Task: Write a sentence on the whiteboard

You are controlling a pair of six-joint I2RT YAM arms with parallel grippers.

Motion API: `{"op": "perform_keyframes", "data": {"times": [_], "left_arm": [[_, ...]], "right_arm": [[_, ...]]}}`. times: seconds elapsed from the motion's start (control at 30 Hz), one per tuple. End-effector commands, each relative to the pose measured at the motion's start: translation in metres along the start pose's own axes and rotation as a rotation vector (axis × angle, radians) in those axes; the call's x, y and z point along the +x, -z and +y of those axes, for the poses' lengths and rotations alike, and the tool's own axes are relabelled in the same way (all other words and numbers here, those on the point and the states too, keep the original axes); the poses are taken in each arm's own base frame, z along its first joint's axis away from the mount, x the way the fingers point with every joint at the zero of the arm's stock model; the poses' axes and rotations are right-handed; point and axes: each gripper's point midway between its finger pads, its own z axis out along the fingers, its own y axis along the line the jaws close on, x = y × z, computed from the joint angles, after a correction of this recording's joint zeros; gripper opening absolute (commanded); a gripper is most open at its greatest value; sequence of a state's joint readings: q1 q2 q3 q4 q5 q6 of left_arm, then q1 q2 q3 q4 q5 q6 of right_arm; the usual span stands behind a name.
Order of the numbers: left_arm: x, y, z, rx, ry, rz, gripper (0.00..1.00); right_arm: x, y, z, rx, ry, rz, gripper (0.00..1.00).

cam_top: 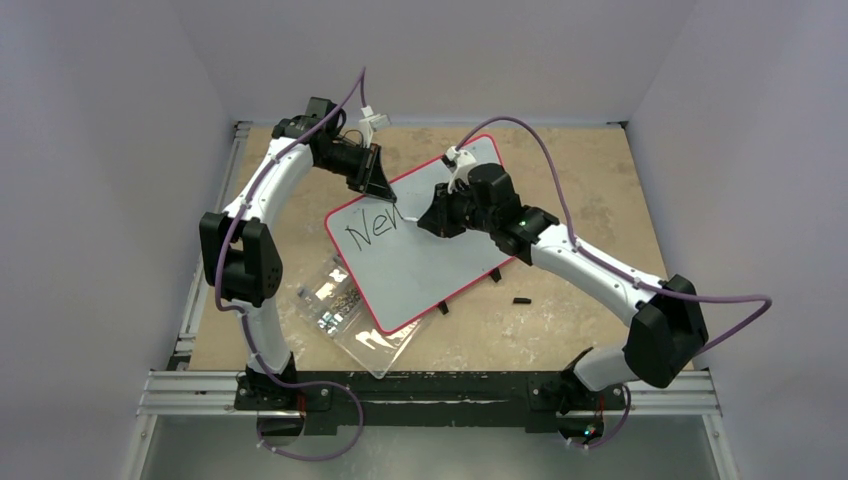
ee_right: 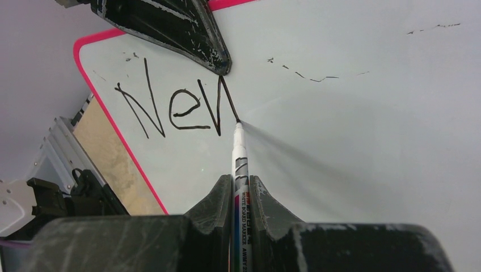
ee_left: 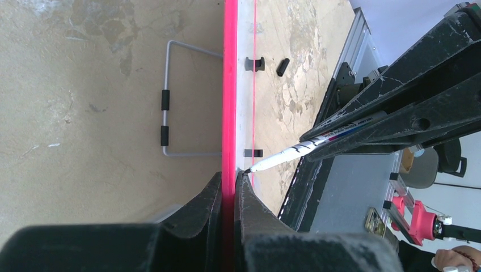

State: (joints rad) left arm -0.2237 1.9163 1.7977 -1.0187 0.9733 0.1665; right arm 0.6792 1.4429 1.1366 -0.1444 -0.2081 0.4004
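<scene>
1. Whiteboard (cam_top: 440,270): 1, red-rimmed.
2. Arms: 2, each with 1 gripper, the left gripper (cam_top: 385,192) and the right gripper (cam_top: 425,222).
3. Marker (ee_right: 240,164): 1.
4. Letters of the sentence (ee_right: 170,107): 3 ("N", "e", a V-shaped stroke).
5. Clear plastic box (cam_top: 345,320): 1, near left.
6. Small black piece (cam_top: 521,299) on the table: 1, right.
7. Black feet (cam_top: 495,275) showing on the board's near edge: 2.
</scene>
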Motion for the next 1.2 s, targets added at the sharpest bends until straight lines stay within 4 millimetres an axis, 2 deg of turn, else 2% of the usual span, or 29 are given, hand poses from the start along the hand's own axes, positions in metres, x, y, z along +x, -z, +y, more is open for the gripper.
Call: {"op": "perform_keyframes", "data": {"times": [0.0,0.13,0.57,0.8,1.0,1.17], "left_arm": [[0.009,-0.002,-0.012,-0.033,-0.09,0.047,0.0],[0.009,-0.001,-0.013,-0.035,-0.092,0.046,0.0],[0.009,0.0,-0.014,-0.035,-0.097,0.044,0.0],[0.009,0.001,-0.015,-0.036,-0.104,0.04,0.0],[0.008,0.002,-0.015,-0.046,-0.108,0.036,0.0],[0.005,0.005,-0.019,-0.055,-0.121,0.025,0.0]], "right_arm": [[0.001,0.003,-0.014,0.061,0.002,-0.008,0.0],[-0.008,0.001,-0.013,0.062,0.009,-0.017,0.0],[-0.053,-0.006,-0.009,0.069,0.041,-0.072,0.0],[-0.058,-0.007,-0.006,0.059,0.043,-0.075,0.0],[-0.061,0.004,0.002,0.036,0.048,-0.087,0.0],[-0.077,0.027,0.016,0.006,0.065,-0.132,0.0]]}}
